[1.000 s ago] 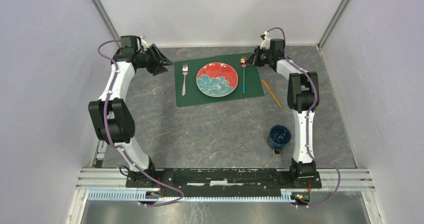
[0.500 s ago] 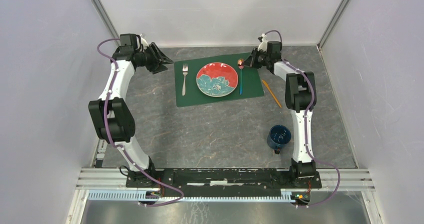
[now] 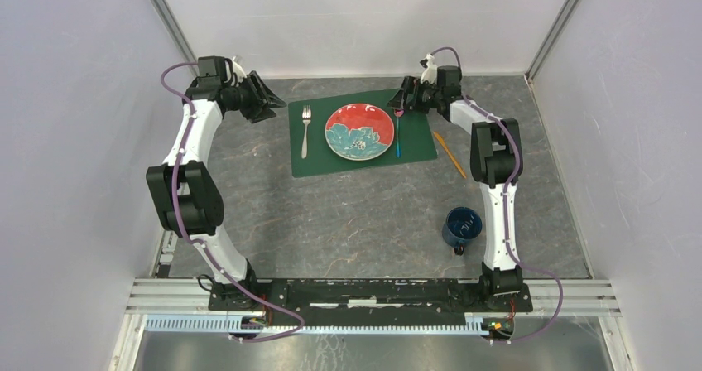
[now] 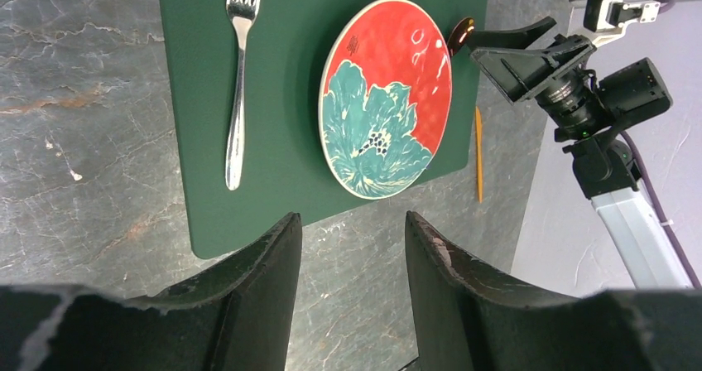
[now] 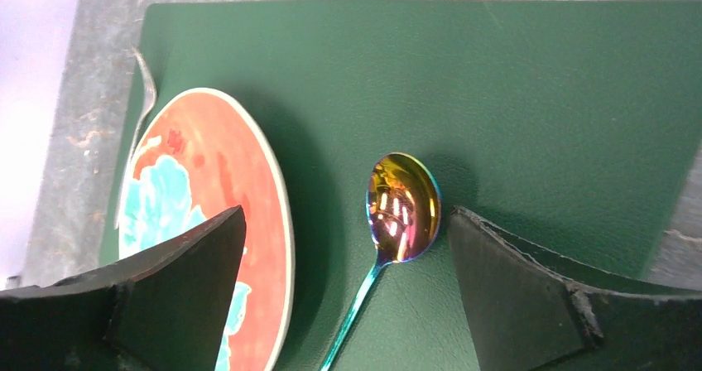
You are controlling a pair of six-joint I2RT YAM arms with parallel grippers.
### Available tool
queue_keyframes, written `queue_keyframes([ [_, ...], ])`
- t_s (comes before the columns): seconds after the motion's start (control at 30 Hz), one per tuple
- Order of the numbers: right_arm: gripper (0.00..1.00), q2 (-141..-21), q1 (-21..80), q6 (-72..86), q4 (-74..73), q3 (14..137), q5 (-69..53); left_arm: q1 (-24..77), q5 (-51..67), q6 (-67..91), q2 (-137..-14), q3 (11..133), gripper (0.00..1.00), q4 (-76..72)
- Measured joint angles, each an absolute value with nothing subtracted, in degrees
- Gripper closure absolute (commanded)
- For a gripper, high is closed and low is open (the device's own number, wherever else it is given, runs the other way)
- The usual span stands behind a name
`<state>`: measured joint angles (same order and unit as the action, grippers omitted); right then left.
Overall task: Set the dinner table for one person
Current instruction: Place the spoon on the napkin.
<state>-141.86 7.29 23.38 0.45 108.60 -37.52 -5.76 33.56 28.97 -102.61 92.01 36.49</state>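
On the dark grey dinner table [image 3: 356,214] lies a green placemat [image 3: 418,146] with a red and teal plate [image 3: 359,131] in its middle. A silver fork [image 3: 305,131] lies left of the plate. An iridescent spoon [image 3: 398,132] with a teal handle lies right of it. My right gripper [image 3: 403,99] hovers open over the spoon's bowl [image 5: 403,205], its fingers apart on either side and not touching it. My left gripper [image 3: 269,106] stands open and empty above the table, left of the placemat [image 4: 281,56].
An orange knife [image 3: 449,154] lies on the table just right of the placemat. A blue mug [image 3: 461,226] stands at the front right beside the right arm. The enclosure's walls stand close behind both grippers.
My right gripper has opened and let go of the spoon, which now lies a little closer to the plate. The left arm has not moved.
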Motion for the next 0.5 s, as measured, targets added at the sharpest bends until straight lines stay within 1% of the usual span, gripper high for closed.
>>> queue_keyframes([
  [0.2,0.02,-139.8,7.1,20.6,-1.0,106.7,-34.7,-5.8,33.6,28.5,-102.6,92.0,0.44,36.5],
  [0.5,0.02,-135.6,7.0,18.2,-0.5,100.4,-31.4,-5.8,33.6,28.5,-102.6,92.0,0.44,36.5],
])
